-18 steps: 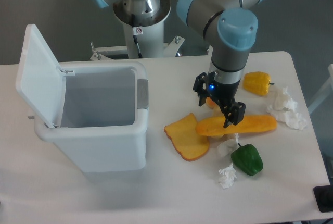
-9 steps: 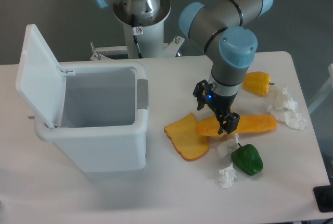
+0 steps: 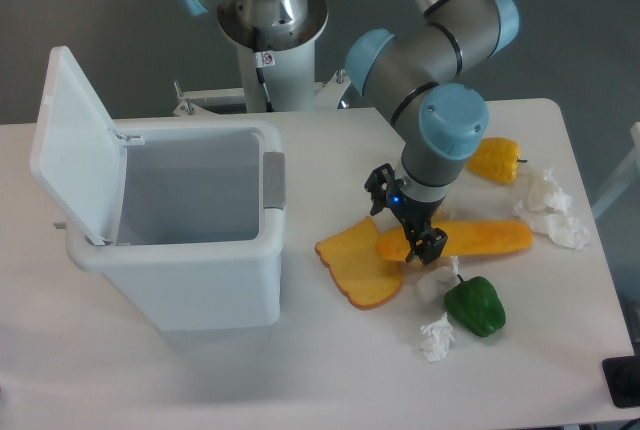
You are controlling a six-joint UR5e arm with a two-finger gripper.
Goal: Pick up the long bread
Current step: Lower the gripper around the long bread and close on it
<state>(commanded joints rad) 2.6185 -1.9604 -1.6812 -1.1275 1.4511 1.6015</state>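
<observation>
One toast slice (image 3: 358, 268) touches the long bread (image 3: 478, 239), which lies left-to-right; the claw (image 3: 407, 222) stands spread over its left end.

Long bread (image 3: 478, 239): baguette-shaped toy loaf, orange-yellow, rounded ends. Lying flat on the white table (image 3: 560, 350), lengthwise left to right, right end a little farther back. Left end resting against the edge of a flat toast slice (image 3: 355, 262). Left part partly hidden behind the end effector (image 3: 404, 224), so contact there not discernible. Right of the white bin (image 3: 190, 235).
</observation>
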